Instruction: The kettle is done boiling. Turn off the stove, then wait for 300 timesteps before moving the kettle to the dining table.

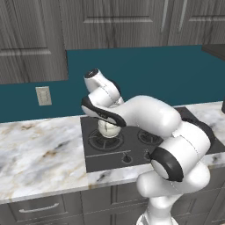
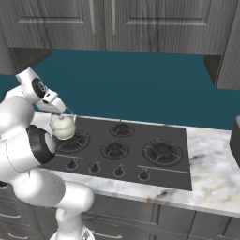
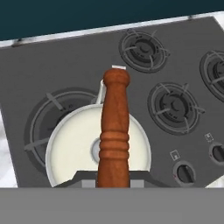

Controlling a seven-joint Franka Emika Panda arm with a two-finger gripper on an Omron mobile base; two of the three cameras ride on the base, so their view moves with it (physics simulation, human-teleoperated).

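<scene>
Gripping the kettle (image 3: 78, 144) by the reddish-brown grip of its arched handle (image 3: 114, 127), my gripper (image 3: 113, 177) has its jaws clamped on that grip, seen in the hand view at 6 o'clock. The cream-white body lies below the handle, over the large round burner (image 3: 48, 118) at 9 o'clock on the stove (image 3: 52, 70). Whether the kettle's base touches the grate or hangs just above it, I cannot tell.

In the right base view, the kettle (image 2: 63, 125) sits at the 9 o'clock side of the black cooktop, over the near-left burner, with my gripper (image 2: 60, 110) directly above it. Three further burners show: one (image 2: 121, 129) at 12 o'clock, one (image 2: 115, 150) at centre, and a large one (image 2: 162, 151) at 3 o'clock. A row of small round knobs (image 2: 118, 171) runs along the cooktop's 6 o'clock edge.

In the left base view, my arm covers most of the kettle (image 1: 107, 128), which shows beneath the wrist above a burner grate. The marble worktop (image 1: 39, 149) extends toward 9 o'clock; a wall socket plate (image 1: 43, 95) sits on the teal backsplash (image 1: 167, 74) at 9 o'clock.
</scene>
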